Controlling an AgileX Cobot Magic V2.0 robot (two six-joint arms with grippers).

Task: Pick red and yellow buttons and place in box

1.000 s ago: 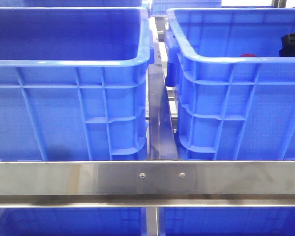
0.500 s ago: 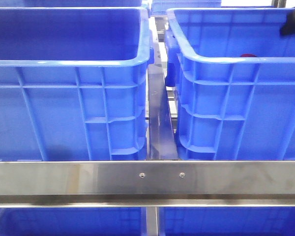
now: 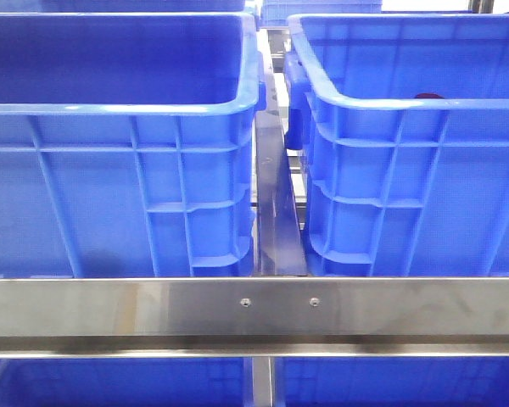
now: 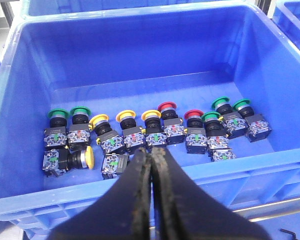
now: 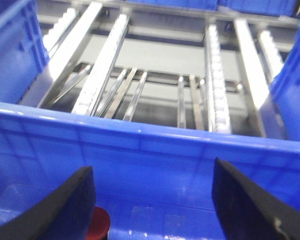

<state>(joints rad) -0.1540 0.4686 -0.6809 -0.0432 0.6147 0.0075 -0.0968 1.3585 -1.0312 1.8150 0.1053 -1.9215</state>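
In the left wrist view a blue crate (image 4: 20,65) holds a row of push buttons: yellow buttons (image 4: 125,116), red buttons (image 4: 167,106) and green ones (image 4: 58,114). One yellow button (image 4: 88,156) lies on its side. My left gripper (image 4: 151,152) hangs shut and empty above the crate's near wall. The right wrist view shows my right gripper (image 5: 152,167) open inside the box (image 5: 140,137), with a glossy red button (image 5: 101,223) low beside one finger (image 5: 65,200). In the front view that red button (image 3: 430,96) peeks over the box rim (image 3: 407,105); neither gripper shows there.
The left crate (image 3: 119,108) and the box stand side by side on a steel roller rack, with a metal divider (image 3: 276,203) between them and a steel rail (image 3: 254,305) in front. Roller tracks (image 5: 215,85) run behind the box. More blue crates sit below and behind.
A black part of the right arm, seen at the upper right of the front view, rose and left that view. The crates and the red button stayed put.
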